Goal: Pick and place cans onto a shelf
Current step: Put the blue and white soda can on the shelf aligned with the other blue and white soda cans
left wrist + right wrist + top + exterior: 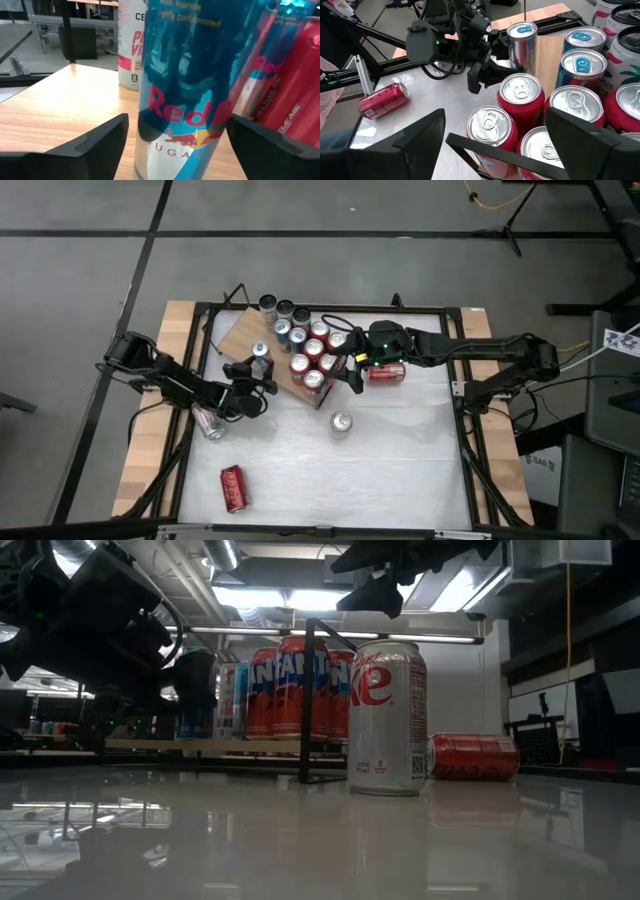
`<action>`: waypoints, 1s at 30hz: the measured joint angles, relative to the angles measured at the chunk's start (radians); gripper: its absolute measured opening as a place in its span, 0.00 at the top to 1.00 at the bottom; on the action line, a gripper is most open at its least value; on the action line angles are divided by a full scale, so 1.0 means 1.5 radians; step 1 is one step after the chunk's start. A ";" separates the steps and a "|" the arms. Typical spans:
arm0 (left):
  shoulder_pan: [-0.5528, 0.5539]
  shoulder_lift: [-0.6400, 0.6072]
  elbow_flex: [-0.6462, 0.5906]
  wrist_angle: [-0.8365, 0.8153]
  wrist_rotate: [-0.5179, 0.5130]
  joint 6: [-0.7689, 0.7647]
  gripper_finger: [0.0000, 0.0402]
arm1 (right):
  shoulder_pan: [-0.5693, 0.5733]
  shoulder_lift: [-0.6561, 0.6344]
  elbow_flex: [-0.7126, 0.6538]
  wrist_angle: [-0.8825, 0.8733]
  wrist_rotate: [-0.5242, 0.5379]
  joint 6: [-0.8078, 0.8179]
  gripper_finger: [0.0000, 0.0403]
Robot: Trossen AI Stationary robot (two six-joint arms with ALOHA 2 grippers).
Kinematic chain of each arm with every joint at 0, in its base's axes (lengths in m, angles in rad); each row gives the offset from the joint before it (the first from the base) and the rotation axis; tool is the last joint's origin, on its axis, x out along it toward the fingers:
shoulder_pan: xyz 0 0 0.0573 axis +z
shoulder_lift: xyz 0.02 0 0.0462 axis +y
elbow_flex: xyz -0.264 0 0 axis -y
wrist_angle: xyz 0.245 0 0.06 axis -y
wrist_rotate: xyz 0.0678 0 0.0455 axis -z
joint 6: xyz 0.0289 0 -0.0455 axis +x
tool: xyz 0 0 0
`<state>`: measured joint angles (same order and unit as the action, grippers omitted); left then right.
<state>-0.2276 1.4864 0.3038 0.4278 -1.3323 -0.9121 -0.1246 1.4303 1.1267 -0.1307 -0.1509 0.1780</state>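
The shelf [238,335] is a light wooden board with a black frame at the table's far middle. A cluster of red cans [312,355] and slim cans [285,308] stands upright on it. A slim blue-and-silver can [185,90] stands on the board near its front-left edge [260,352]. My left gripper [262,372] is open, level, one finger on each side of that can, with a narrow gap showing. My right gripper [345,368] hangs open above the red cans [520,95], holding nothing.
Loose on the white table: an upright silver can [341,423], a red can lying by the right arm [385,372], a red can lying near the front left [233,487], and a silver one lying under the left arm [209,422]. Black frame rails border the table.
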 joint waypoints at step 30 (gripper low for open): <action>-0.070 -0.101 0.000 -0.122 0.015 0.005 0.16 | 0.000 0.000 0.000 -0.006 0.000 0.000 0.18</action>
<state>-0.3329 1.3352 0.3038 0.2453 -1.3098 -0.9039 -0.1249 1.4303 1.1267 -0.1403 -0.1509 0.1783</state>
